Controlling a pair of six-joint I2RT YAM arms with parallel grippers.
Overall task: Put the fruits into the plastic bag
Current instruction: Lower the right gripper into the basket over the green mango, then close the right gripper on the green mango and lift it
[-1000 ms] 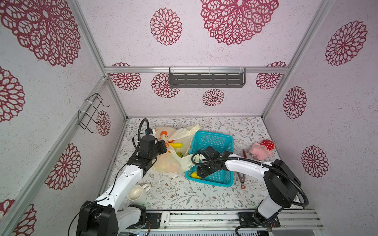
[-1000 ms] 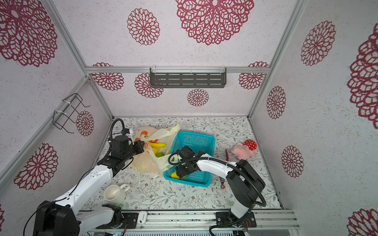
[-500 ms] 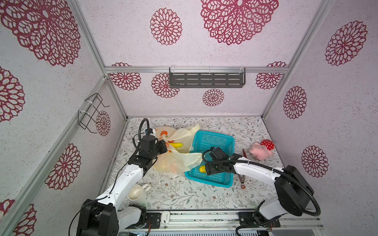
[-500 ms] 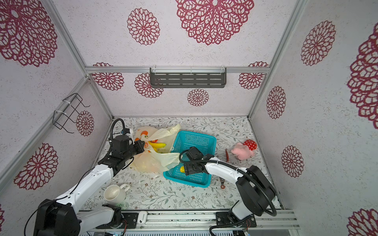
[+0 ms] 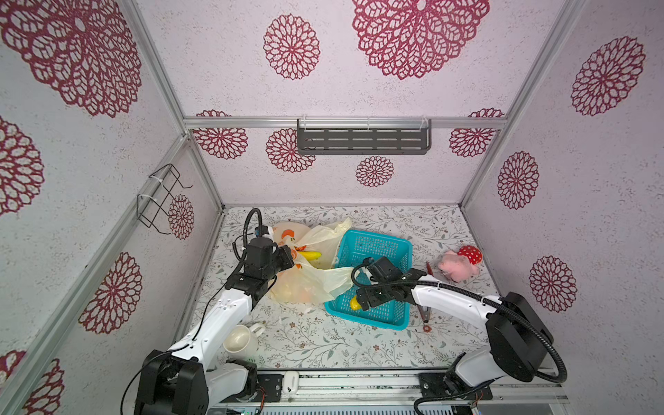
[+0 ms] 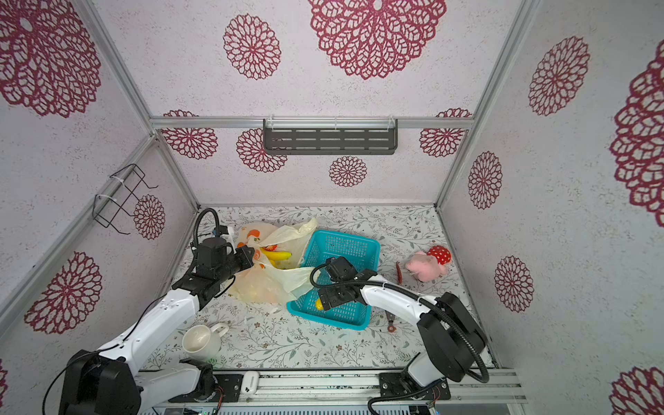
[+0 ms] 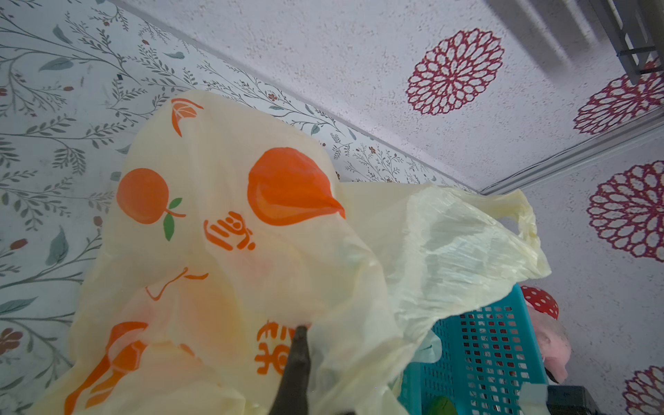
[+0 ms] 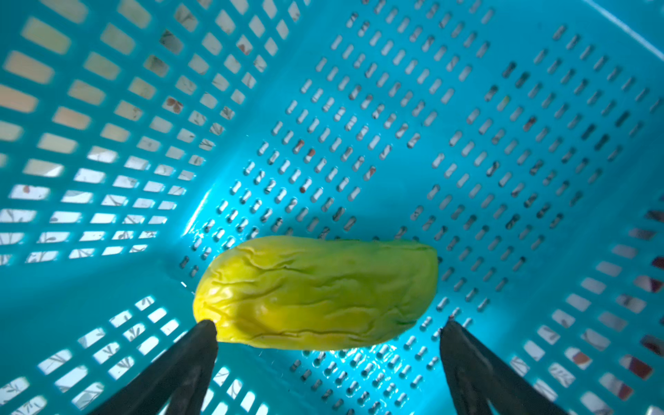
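"Where is the mango [image 8: 316, 293]?"

"It lies on the floor of the blue basket [image 8: 467, 107], near a corner. In both top views it is the little yellow bit under the right gripper [image 8: 328, 325]."

"Is the right gripper holding it?"

"No. Its jaws are wide apart, one on each side of the mango. One jaw is just beside one end of it. The other jaw is apart from it."

"And the bag [image 7: 251, 251]?"

"It lies crumpled on the table [image 5: 323, 341], right next to the basket. One floppy part rests on the basket's edge. The left gripper [image 7: 301, 330] has its jaws together, pinching the bag's thin plastic."

"Is anything in the bag?"

"Yes, a banana [image 5: 311, 255] shows in the opening."
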